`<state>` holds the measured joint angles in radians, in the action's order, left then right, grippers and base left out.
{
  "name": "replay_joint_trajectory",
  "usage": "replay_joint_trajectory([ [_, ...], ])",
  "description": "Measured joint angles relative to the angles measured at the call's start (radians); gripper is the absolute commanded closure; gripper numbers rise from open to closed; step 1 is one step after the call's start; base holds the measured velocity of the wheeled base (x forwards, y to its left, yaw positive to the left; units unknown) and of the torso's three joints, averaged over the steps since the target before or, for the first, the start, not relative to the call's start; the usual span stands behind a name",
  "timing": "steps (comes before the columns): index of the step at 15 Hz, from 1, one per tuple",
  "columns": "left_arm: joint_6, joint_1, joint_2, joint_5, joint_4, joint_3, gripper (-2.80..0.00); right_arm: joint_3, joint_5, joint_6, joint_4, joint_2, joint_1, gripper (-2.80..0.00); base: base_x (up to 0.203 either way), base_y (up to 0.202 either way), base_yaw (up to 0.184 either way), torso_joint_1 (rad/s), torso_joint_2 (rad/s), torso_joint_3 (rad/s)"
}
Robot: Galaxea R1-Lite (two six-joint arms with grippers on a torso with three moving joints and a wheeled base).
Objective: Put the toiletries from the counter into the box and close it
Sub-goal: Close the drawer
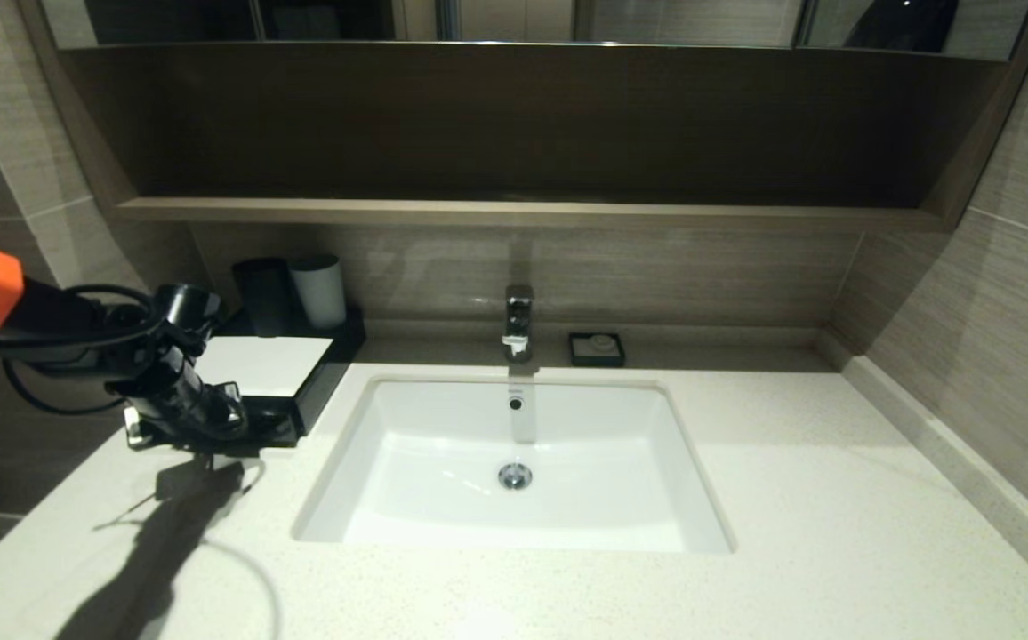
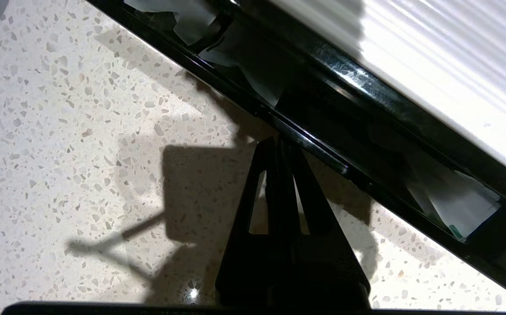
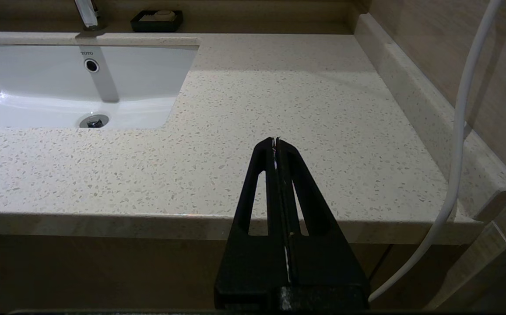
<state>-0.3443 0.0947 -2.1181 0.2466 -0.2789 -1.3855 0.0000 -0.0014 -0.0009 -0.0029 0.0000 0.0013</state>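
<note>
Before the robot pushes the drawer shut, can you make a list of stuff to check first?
1. Packets inside the drawer: ok, clear packets lie in the open slot.
2. Nothing sticking out over the drawer front: cannot tell, the slot is dark.
3. Left gripper shut and empty: ok, fingers together, holding nothing.
4. Left gripper's tip at the drawer front: ok, right beside its edge.
5. Counter free of leftover packets: ok, none in the head view.
6. Right gripper out of the way: ok, shut, at the counter's front edge, away from the box.
</note>
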Motion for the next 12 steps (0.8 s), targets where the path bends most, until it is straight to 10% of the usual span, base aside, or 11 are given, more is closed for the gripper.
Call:
replay_joint_trajectory([
  [12,-0.004,-0.002,-0.018,-0.007,0.013,-0.020,0.00,0.000,0.000,0.000,0.001,0.000,0.000,0.00,0.000,0.000,0.000,0.000,0.00,0.000],
])
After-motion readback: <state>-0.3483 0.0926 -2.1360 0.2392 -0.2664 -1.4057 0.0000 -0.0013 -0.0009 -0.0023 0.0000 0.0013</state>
